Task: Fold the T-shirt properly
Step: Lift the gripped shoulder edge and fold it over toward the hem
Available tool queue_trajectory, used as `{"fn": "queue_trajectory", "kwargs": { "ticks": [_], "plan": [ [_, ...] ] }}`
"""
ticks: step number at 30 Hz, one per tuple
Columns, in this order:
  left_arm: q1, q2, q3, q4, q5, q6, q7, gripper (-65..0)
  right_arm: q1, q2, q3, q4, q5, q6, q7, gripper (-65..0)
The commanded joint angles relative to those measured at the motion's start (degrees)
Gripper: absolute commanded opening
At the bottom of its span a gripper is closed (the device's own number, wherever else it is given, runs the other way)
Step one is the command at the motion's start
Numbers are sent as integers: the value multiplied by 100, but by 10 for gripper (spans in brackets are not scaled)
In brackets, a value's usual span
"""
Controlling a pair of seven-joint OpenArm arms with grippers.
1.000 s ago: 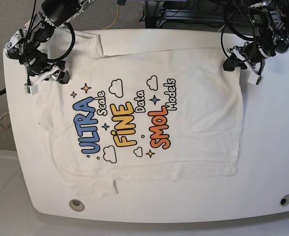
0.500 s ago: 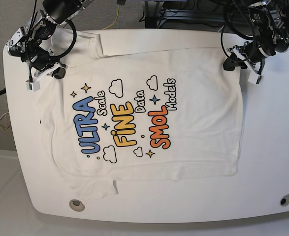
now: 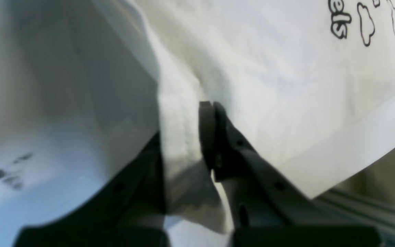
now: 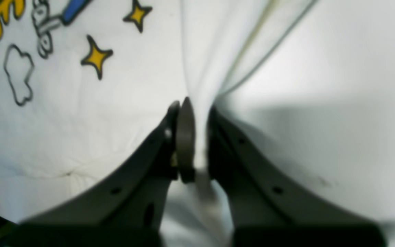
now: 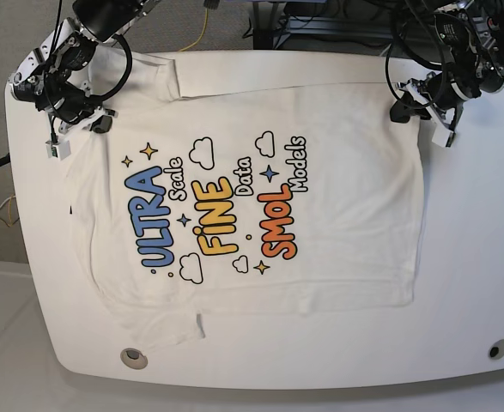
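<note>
One white table (image 5: pixel 475 257) with rounded corners carries the whole workpiece and fills most of the base view; a round fitting (image 5: pixel 133 357) is set near its front left corner and a second round fitting (image 5: pixel 498 349) near its front right corner. Spread flat across the table lies the T-shirt (image 5: pixel 337 223), white, print side up, covering the middle of the surface from the far edge almost to the near edge. Its print reads "ULTRA" in blue, "FINE" in yellow and "SMOL" in orange, with smaller outlined words, clouds and stars around them. One short sleeve (image 5: pixel 161 330) projects toward the near left corner, and a folded flap of cloth (image 5: pixel 161 73) lies at the far left edge. At the far right corner of the shirt the left gripper (image 5: pixel 403 112) sits on the cloth; in the left wrist view its dark jaws are closed on a raised ridge of white fabric (image 3: pixel 180 137) that stands between them. At the far left corner the right gripper (image 5: pixel 97 124) sits on the shirt edge; in the right wrist view its jaws are likewise pinched onto a vertical pleat of the shirt (image 4: pixel 201 113), with two yellow stars (image 4: pixel 96 56) of the print just beside the jaws. Dark cables (image 5: pixel 410 34) run from the arms toward the rear of the scene.
</note>
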Motion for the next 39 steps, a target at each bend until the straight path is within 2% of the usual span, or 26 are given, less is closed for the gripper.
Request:
{"fn": "queue_trajectory", "kwargs": {
  "ticks": [1,8,22,39],
  "plan": [
    [168,-73,-20,182,921,152,759,-619,-59,72,-101,421,-263,-34,-227,-650],
    [160,-179,-20,762,921,152,688,-619,-50,72,-435,1160,-228,-34,-227,-650],
    [-34,-196,-20,1035,912,152,697,-619,-6,28,-1121,1248,-219,-34,-227,-650],
    [-763,-196,-11,1035,903,152,697,-619,301,-7,-1200,1450,-236,-34,-227,-650]
  ]
}}
